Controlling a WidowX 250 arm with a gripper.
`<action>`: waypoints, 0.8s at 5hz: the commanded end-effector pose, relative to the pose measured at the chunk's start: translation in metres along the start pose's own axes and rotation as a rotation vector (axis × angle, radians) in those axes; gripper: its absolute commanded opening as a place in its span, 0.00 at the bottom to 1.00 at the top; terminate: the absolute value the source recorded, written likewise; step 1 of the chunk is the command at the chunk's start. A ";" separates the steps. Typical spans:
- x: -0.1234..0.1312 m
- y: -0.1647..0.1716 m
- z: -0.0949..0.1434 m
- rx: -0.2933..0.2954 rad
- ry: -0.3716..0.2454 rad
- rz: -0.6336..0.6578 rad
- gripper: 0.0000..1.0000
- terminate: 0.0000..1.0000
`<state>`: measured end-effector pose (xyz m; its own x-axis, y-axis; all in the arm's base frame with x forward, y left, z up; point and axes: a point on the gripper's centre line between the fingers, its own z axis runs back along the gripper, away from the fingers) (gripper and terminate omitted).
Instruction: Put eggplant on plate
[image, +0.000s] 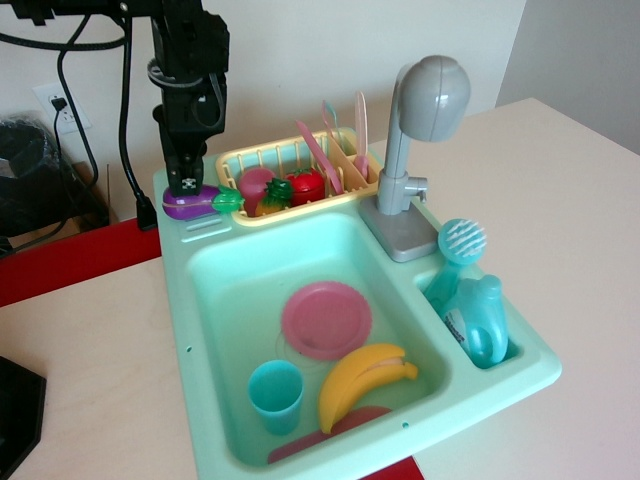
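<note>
On the pale wooden counter (100, 360) sits a mint-green plastic toy sink (500, 385), its near corner toward the counter's front edge. Nearest in the basin, a darker red flat piece (300, 440) lies partly under a yellow plastic banana (362, 382). Just to the left of the banana stands a teal plastic cup (275, 396), upright. Beyond them, in the middle of the basin, the round flat pink plastic plate (326, 319) lies flat with nothing on it.

On the right side of the sink, a small compartment holds a teal plastic bottle (480, 318) and a teal round-headed brush (455, 250). Farther back rises the grey plastic toy faucet (422, 130).

Toward the counter's back edge, a yellow plastic dish rack (262, 160) holds a pink round toy fruit (254, 184), a red strawberry-like toy (306, 186) and several pink and teal utensils (340, 150). Just to the left of the rack, on the sink's back left corner, the small glossy purple plastic eggplant (188, 205) lies on its side, well apart from the plate, its green cap toward the rack.

The black robot arm's fingers (188, 180) hang straight down over the eggplant, their tips at its top; whether they are wide or closed around it I cannot tell.
</note>
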<state>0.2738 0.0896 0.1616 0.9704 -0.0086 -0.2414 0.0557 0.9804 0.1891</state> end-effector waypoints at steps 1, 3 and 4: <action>-0.006 0.002 -0.006 0.024 0.009 -0.006 1.00 0.00; 0.003 -0.003 -0.024 0.078 -0.053 0.029 1.00 0.00; 0.009 0.000 -0.031 0.147 -0.129 0.114 1.00 0.00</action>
<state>0.2751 0.0924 0.1215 0.9943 0.0694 -0.0813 -0.0336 0.9252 0.3781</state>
